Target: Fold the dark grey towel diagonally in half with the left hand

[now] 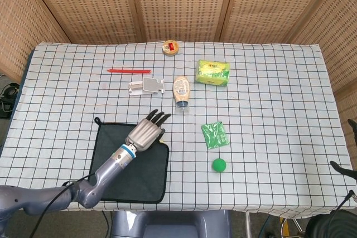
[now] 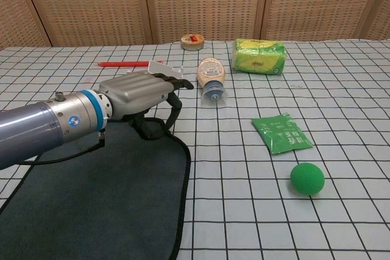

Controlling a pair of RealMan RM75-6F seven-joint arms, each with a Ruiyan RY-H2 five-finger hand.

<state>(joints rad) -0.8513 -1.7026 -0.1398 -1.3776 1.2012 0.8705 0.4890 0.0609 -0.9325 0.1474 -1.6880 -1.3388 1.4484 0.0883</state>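
Observation:
The dark grey towel (image 1: 131, 174) (image 2: 103, 199) lies spread at the table's near left. My left hand (image 1: 146, 132) (image 2: 135, 92) hovers over its far right corner. The fingers reach forward and the thumb curls underneath. It pinches that corner, which is drawn up a little off the cloth and in toward the towel's middle. The rest of the towel stays flat. A small loop (image 1: 97, 120) marks the towel's far left corner. My right hand shows only its dark fingers, at the right edge of the head view.
Just beyond the hand lie a squeeze bottle on its side (image 1: 180, 91) (image 2: 210, 76) and a white holder (image 1: 146, 86). A red pen (image 1: 129, 71), a round tin (image 1: 170, 47), a yellow-green pack (image 1: 213, 72), a green sachet (image 1: 215, 135) and a green ball (image 1: 219, 165) are also on the checked tablecloth.

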